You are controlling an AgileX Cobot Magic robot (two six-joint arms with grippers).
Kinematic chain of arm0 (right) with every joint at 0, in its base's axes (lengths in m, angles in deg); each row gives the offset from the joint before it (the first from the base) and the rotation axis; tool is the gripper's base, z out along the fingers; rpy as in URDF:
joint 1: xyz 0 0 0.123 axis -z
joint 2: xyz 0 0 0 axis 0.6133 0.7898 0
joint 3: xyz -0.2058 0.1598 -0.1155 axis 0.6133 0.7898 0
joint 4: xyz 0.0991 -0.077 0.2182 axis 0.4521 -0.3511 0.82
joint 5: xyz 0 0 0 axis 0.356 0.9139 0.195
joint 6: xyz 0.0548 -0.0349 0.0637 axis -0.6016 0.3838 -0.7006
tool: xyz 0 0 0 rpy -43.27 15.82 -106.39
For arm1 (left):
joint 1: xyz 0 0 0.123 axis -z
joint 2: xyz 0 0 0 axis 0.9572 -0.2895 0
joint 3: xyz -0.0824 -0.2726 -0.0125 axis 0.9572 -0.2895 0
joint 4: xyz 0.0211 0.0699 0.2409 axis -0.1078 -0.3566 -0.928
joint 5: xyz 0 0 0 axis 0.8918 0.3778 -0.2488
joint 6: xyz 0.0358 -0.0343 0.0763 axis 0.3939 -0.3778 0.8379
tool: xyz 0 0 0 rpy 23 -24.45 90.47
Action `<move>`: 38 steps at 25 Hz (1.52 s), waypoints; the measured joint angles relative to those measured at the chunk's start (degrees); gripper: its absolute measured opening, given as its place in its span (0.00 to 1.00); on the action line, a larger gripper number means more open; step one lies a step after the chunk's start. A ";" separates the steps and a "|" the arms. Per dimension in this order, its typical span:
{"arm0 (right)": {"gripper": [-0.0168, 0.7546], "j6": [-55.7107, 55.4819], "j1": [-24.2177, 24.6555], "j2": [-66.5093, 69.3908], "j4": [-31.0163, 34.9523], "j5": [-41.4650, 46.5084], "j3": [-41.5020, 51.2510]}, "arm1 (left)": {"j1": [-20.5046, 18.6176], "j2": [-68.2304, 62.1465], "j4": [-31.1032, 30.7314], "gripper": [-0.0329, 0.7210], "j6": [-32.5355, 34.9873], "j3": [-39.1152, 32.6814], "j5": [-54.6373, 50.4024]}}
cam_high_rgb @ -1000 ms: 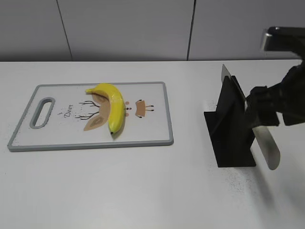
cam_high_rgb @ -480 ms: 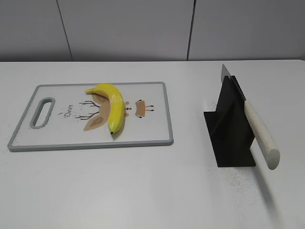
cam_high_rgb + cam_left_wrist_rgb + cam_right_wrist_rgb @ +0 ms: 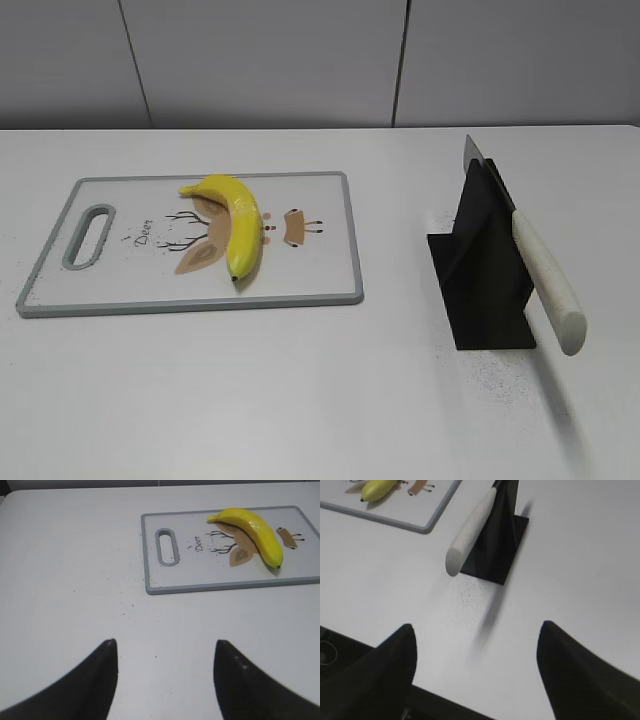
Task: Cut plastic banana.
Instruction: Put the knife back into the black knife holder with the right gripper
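Observation:
A yellow plastic banana (image 3: 236, 218) lies whole on the grey-rimmed white cutting board (image 3: 300, 285) at the left; it also shows in the left wrist view (image 3: 257, 533) and partly in the right wrist view (image 3: 379, 489). A knife with a cream handle (image 3: 545, 280) rests in a black stand (image 3: 485, 270); it shows in the right wrist view too (image 3: 470, 530). Neither arm appears in the exterior view. My left gripper (image 3: 165, 647) is open and empty over bare table, short of the board. My right gripper (image 3: 476, 632) is open and empty, back from the knife handle.
The cutting board (image 3: 150, 555) has a handle slot (image 3: 167, 546) at its left end and a deer print. The black stand's base (image 3: 492, 555) sits on the white table. The table's near edge (image 3: 445, 702) shows in the right wrist view. A grey wall stands behind.
The right gripper was at the knife handle one second ago; it has since pulled away out of the exterior view. The knife stays in the stand. The banana has not moved.

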 joint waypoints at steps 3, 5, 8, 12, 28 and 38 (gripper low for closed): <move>0.71 0.05 0.00 -2.42 -0.86 1.25 0.76 | 0.00 0.00 0.00 0.82 0.00 0.00 0.02; 0.69 0.16 0.00 -2.94 -0.86 1.25 0.80 | 0.00 0.00 0.00 0.82 0.00 0.00 0.02; 0.66 0.18 0.00 -3.62 -0.86 1.25 0.83 | 0.00 0.00 0.00 0.82 0.00 0.00 0.02; 0.64 0.23 0.00 -7.16 -0.86 1.25 0.83 | 0.00 0.00 0.00 0.82 0.00 0.00 0.02; 0.61 0.29 20.08 -10.41 0.71 1.50 0.83 | 0.00 0.00 0.18 0.82 0.00 0.00 0.07; 0.60 0.25 20.67 -10.41 0.83 1.50 0.83 | 0.00 0.00 0.18 0.82 0.00 0.00 0.07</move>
